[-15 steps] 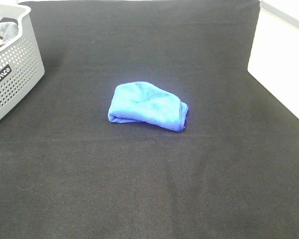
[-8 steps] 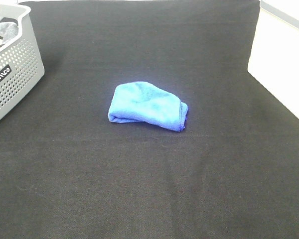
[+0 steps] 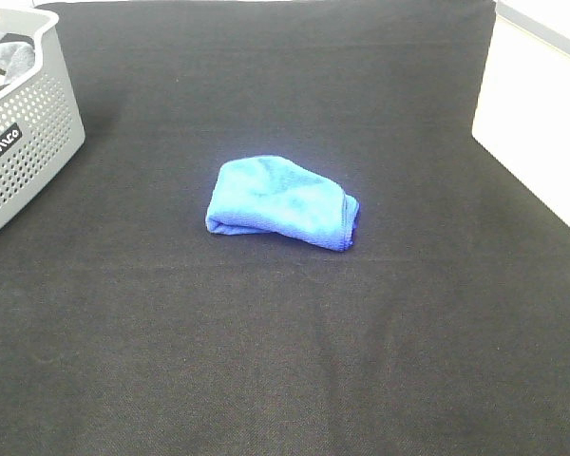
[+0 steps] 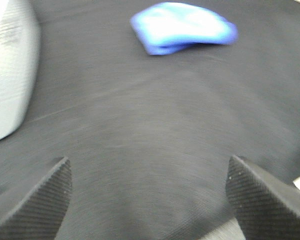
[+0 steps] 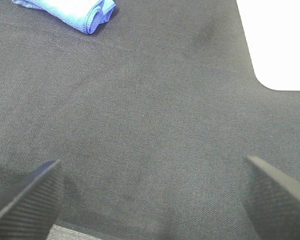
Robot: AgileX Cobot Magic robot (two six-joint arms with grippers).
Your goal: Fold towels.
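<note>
A blue towel lies folded into a small bundle in the middle of the black table. It also shows in the left wrist view and at the edge of the right wrist view. Neither arm shows in the exterior high view. My left gripper is open and empty, well back from the towel, with its fingertips wide apart. My right gripper is open and empty, also far from the towel.
A grey perforated basket with cloth inside stands at the back left; it shows blurred in the left wrist view. A white surface borders the table on the right.
</note>
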